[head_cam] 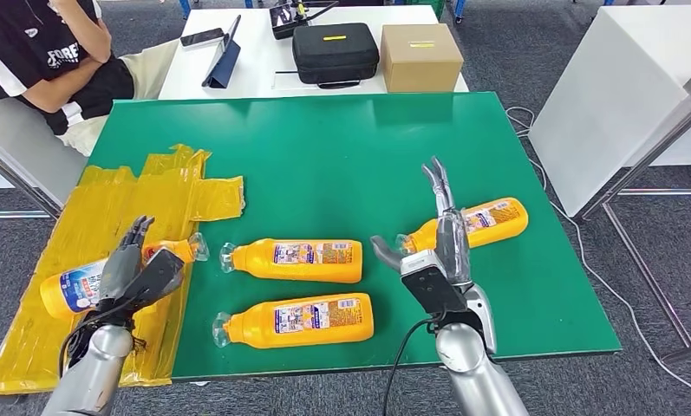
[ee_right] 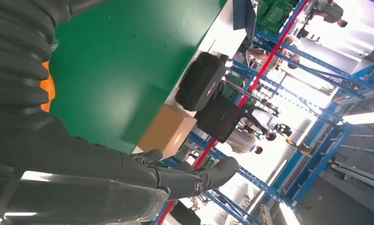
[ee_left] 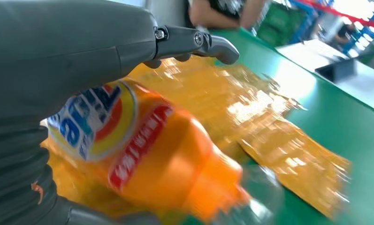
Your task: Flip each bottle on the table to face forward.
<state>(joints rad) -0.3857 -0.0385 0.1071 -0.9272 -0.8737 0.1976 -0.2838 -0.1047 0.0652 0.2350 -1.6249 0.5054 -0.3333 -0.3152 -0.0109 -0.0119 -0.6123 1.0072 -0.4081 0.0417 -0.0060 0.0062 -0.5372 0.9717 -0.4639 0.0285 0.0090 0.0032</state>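
Green covers the counter (head_cam: 342, 156), and four orange bottles lie on their sides along its near part. Farthest left, one bottle (head_cam: 90, 279) rests on crumpled yellow plastic sheeting (head_cam: 107, 208) that drapes over the counter's left edge; the left hand (head_cam: 138, 273) is open above it, not holding it, with its blue-and-white label showing in the left wrist view (ee_left: 95, 122). Two more bottles lie in the middle, one (head_cam: 294, 260) just behind the other (head_cam: 296, 320), both with clear caps pointing left and printed labels up. A fourth bottle (head_cam: 485, 221) lies tilted to the right, partly hidden behind the right hand (head_cam: 441, 251), which hovers above it with fingers straight and spread, holding nothing. Beyond the green surface stands a white table (head_cam: 255, 61) carrying a black case (head_cam: 335, 52), a cardboard box (head_cam: 421, 56), a tablet (head_cam: 223, 59) and a phone (head_cam: 202, 37). A seated person (head_cam: 47, 61) is at far left.
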